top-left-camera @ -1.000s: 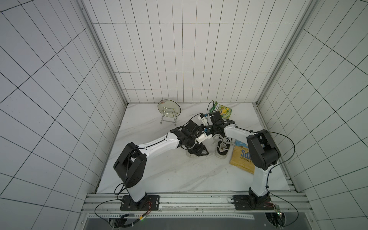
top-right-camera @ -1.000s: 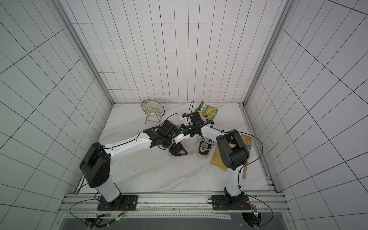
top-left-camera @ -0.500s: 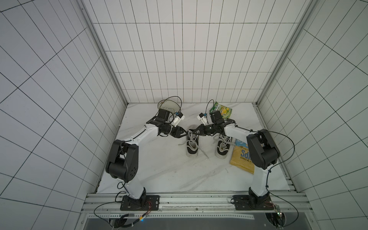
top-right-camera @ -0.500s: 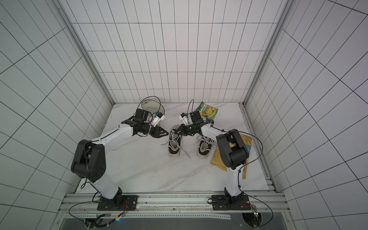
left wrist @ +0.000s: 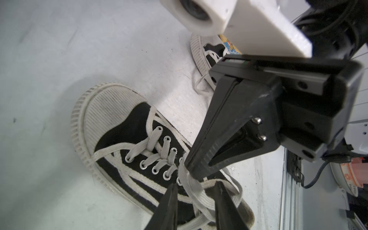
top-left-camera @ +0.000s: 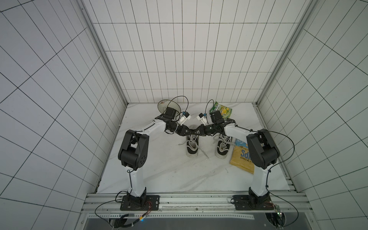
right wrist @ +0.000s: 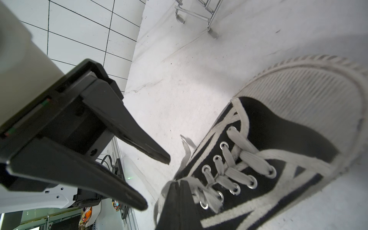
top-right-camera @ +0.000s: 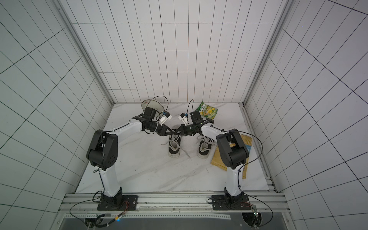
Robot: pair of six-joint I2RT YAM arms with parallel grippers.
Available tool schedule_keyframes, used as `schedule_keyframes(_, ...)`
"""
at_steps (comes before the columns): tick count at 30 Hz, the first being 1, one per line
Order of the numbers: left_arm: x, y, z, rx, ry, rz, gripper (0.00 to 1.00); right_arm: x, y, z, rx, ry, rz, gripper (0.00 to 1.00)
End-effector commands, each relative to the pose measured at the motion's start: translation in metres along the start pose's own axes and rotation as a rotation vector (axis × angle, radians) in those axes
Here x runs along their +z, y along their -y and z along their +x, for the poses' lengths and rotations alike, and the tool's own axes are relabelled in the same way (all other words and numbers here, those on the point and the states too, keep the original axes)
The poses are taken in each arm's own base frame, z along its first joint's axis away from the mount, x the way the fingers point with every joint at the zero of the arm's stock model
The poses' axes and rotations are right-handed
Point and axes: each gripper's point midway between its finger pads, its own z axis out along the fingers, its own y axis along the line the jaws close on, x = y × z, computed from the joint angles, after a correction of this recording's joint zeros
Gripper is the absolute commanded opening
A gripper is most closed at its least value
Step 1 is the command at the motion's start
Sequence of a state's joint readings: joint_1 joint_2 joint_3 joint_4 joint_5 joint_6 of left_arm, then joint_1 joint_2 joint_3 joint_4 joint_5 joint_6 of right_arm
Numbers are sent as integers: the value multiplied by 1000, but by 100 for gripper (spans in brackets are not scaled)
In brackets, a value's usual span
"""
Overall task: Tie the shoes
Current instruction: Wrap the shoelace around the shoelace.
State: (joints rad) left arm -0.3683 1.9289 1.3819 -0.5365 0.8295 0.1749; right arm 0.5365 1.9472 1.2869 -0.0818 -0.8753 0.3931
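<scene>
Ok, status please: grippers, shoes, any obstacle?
Right gripper shut on lace of one shoe. Left gripper open, astride same lace. No bow on either shoe. Yellow bag beside other shoe, clear of grippers.

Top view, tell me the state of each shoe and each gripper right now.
Black canvas sneaker beside the yellow chip bag: untied, laces slack.
Other black canvas sneaker: untied, one white lace pinched.
Left gripper: open, fingers astride that lace.
Right gripper: shut on the white lace.
</scene>
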Motion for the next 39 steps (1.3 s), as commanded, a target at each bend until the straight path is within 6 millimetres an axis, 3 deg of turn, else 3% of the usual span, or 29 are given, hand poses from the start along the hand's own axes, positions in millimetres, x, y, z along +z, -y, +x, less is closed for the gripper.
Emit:
schedule_keyframes(1,9,-2,0,24,-19,-4,27,0,-2,-7,-15,-5,-18,0)
schedule_keyframes(9,12,-7,1,21,-21,-25,2,0,-2,-7,-15,-7,-22,0)
schedule_keyframes(11,12,-9,3,15,-25,-36,0,-2,-4,-9,-32,2,-16,2)
schedule_keyframes(15,5,-15,-2,0,20,-65,0,-17,-11,-13,-105,43,18,34)
schedule_keyframes(19,-6,-15,-9,-31,77,-45,0,-32,-22,-3,-223,54,42,45)
schedule_keyframes(22,-6,-15,-8,-42,78,-37,0,-27,-29,18,-267,-6,10,46)
schedule_keyframes(26,-5,-15,-6,-49,76,-32,0,-7,-33,45,-311,-109,-4,47)
schedule_keyframes(33,-5,-15,-4,-55,72,-29,0,16,-24,57,-326,-168,4,48)
schedule_keyframes(39,-5,-16,-4,-56,74,-32,0,19,-22,64,-322,-190,3,31)
